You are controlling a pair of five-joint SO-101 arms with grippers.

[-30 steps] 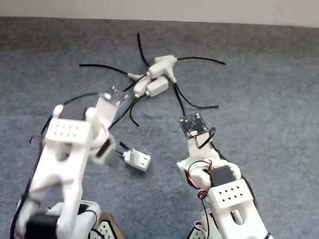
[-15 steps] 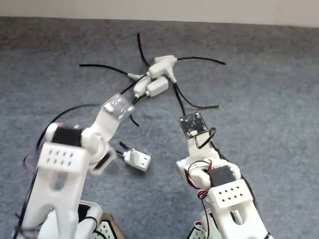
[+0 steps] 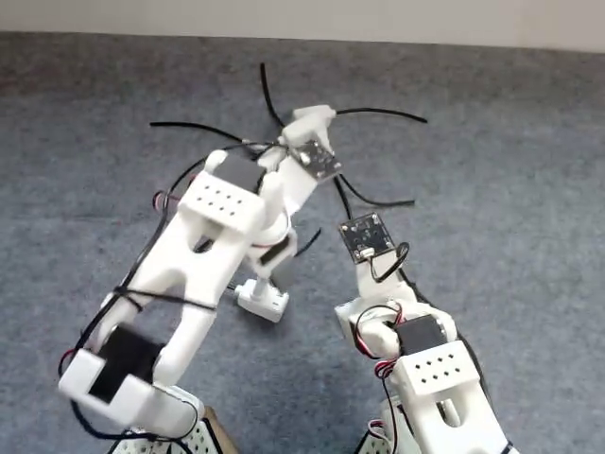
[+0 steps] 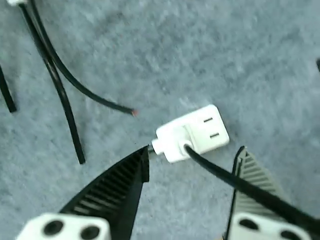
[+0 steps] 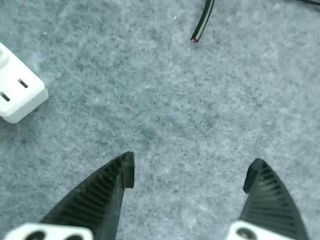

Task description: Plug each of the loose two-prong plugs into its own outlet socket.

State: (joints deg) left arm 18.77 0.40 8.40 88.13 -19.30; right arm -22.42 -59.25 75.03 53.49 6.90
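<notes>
Right pincer (image 5: pixel 193 161): nearest, at about 5 o'clock on the grey worktop (image 3: pixel 529 189). Its jaws are spread wide with nothing between them, over bare surface.
Side socket (image 5: pixel 17 100): a white two-slot outlet block lying flat, off to one side of the right pincer and apart from both fingers.
Cut cable end (image 5: pixel 200 27): black, lying farther out beyond the right pincer.
Lone socket (image 3: pixel 265 303): a white block at about 7 o'clock from the centre, partly under the left arm (image 3: pixel 217 236).
Left arm: extends from 7 o'clock toward 12 o'clock.
Left pincer (image 4: pixel 193 151): its jaws are wide apart and grip nothing.
Two-slot socket (image 4: pixel 202 132): white, flat on the worktop just beyond the left pincer's tips. One fingertip (image 4: pixel 142 160) is just beside its rounded end, and I cannot tell whether they touch.
Black cable (image 4: pixel 225 177): runs from that socket toward the other finger.
Far cluster (image 3: pixel 312 121): white plug and socket pieces at 12 o'clock, with black leads (image 3: pixel 378 112) fanning out.
</notes>
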